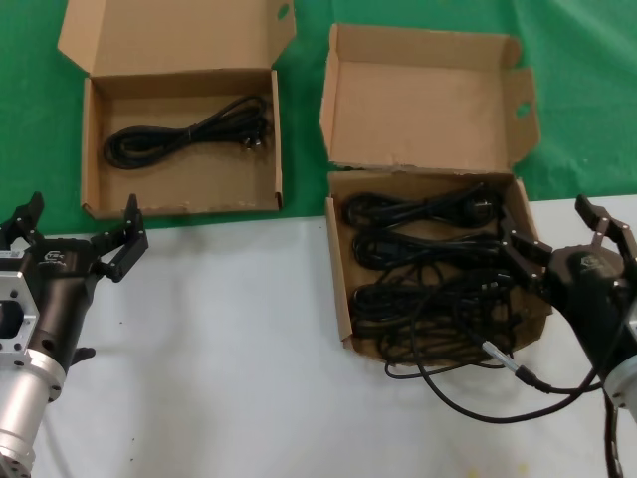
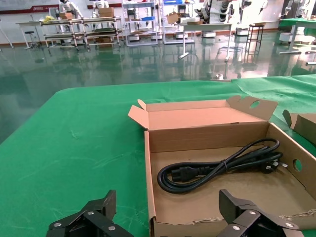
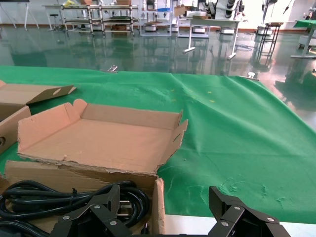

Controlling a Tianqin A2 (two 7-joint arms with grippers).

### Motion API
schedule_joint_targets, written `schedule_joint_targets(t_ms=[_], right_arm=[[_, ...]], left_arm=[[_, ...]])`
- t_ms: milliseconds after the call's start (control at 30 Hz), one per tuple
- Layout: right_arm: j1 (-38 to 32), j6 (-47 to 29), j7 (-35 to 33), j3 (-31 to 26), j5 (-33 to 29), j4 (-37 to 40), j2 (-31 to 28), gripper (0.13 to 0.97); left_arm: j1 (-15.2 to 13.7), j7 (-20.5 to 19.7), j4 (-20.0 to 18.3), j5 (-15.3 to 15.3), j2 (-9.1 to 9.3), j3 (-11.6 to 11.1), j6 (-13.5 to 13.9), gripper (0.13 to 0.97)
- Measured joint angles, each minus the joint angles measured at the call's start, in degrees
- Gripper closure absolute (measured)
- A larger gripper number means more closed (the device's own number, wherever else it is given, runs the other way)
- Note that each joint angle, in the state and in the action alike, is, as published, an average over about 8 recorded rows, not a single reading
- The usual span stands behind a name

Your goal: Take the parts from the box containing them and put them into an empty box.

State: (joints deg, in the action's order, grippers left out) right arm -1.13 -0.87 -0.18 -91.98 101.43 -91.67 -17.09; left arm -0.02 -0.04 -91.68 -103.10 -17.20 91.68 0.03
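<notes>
On the bench [image 1: 249, 358], whose near part is white and whose far part is covered in green cloth, two cardboard boxes stand open side by side. The wide shallow box [image 1: 182, 195] sits toward the far left, just behind the line where the green meets the white, its flat lid [image 1: 174, 35] folded back, and one coiled black cable [image 1: 189, 132] lies across its floor. The squarish box [image 1: 340, 269] stands to the right of the middle, its side-flapped lid [image 1: 423, 100] lying open behind it, and it is filled with several coiled black cables [image 1: 428, 269], piled close together. One loose cable end [image 1: 468, 383] spills over the near wall of that box onto the white surface. The left gripper [image 1: 75, 239] hangs over the near left edge of the bench, just short of the shallow box's near wall, its fingers spread wide with nothing between them. The right gripper [image 1: 567, 239] sits at the squarish box's right wall, also with fingers spread wide and holding nothing, above the cables' right ends
</notes>
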Motion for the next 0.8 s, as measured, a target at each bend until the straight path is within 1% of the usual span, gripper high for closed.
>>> schedule_joint_targets(t_ms=[133, 233, 267, 533, 567, 667, 800], right_arm=[[0.00, 0.00, 0.00, 0.00, 0.00, 0.00, 0.00, 0.458], [0.00, 0.00, 0.00, 0.00, 0.00, 0.00, 0.00, 0.449], [0.00, 0.00, 0.00, 0.00, 0.00, 0.00, 0.00, 0.445], [0.00, 0.00, 0.00, 0.00, 0.00, 0.00, 0.00, 0.423], [0.00, 0.00, 0.00, 0.00, 0.00, 0.00, 0.00, 0.423], [0.00, 0.00, 0.00, 0.00, 0.00, 0.00, 0.00, 0.385], [0.00, 0.00, 0.00, 0.00, 0.00, 0.00, 0.00, 0.336]], left_arm=[[0.00, 0.00, 0.00, 0.00, 0.00, 0.00, 0.00, 0.258], [0.00, 0.00, 0.00, 0.00, 0.00, 0.00, 0.00, 0.334], [0.00, 0.00, 0.00, 0.00, 0.00, 0.00, 0.00, 0.334], [0.00, 0.00, 0.00, 0.00, 0.00, 0.00, 0.00, 0.207], [0.00, 0.00, 0.00, 0.00, 0.00, 0.00, 0.00, 0.207], [0.00, 0.00, 0.00, 0.00, 0.00, 0.00, 0.00, 0.207], [0.00, 0.00, 0.00, 0.00, 0.00, 0.00, 0.00, 0.174]])
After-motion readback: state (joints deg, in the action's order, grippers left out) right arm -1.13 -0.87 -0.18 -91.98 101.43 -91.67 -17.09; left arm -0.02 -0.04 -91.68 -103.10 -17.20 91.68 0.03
